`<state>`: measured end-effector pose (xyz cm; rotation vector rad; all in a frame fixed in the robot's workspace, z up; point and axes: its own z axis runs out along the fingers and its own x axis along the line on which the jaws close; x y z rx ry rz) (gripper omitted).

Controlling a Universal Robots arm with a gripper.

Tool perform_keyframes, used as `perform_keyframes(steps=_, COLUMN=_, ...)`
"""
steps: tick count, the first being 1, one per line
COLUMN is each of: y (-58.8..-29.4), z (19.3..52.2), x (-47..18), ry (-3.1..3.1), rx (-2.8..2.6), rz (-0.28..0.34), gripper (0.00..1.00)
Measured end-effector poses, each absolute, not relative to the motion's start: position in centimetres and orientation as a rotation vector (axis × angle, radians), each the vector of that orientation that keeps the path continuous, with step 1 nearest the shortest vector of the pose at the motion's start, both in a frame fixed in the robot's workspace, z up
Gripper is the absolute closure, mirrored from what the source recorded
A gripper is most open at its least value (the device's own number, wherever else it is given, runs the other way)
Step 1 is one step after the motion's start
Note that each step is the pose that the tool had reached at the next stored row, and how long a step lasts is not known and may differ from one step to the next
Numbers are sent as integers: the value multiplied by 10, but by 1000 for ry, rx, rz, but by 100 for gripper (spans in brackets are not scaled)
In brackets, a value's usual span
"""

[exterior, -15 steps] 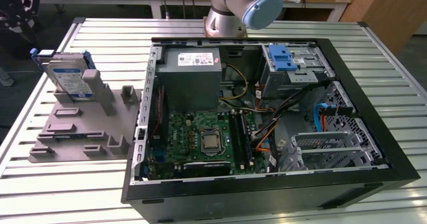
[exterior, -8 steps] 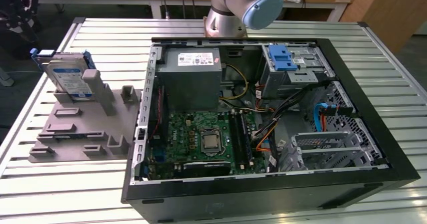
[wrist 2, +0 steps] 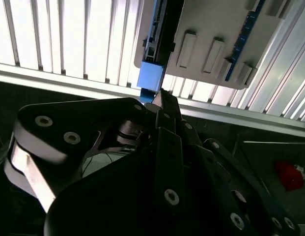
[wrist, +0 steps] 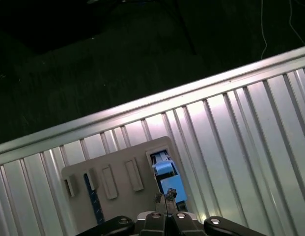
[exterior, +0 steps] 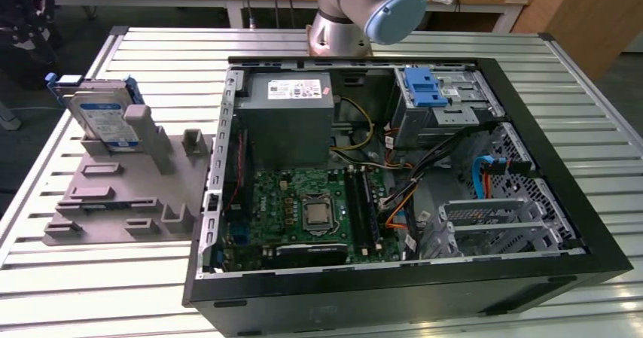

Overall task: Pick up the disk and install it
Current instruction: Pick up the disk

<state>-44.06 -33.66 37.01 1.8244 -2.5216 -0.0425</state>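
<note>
Barely started, with the disk (exterior: pixel 105 120) parked upright in the grey holder (exterior: pixel 111 202) beside the open case (exterior: pixel 402 293), nothing picked up or installed, gripper (wrist 2: pixel 161 96) above it pinched closed on nothing.

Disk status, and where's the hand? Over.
Hand above the disk, clear of it, nothing held. Disk upright in the grey fixture, outside the open case. Cables strewn across the case interior.

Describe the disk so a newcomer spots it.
At the exterior view's left, beside the open black computer case, sits a grey fixture. The disk stands upright in its far slot: silver, blue-and-white label, blue rails, unlike the fixture's grey blocks.
</note>
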Motion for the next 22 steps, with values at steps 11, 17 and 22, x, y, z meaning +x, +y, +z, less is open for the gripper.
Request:
perform_keyframes(steps=11, y=-337, z=370, x=-441, ry=-2369, rx=2015, rz=-39, gripper=89)
perform_keyframes(steps=17, y=-337, z=370, x=-441, ry=-2291, rx=2102, rz=-37, gripper=89)
perform_keyframes(steps=22, y=-337, z=370, x=-441, ry=-2251, rx=2145, rz=-36, gripper=89)
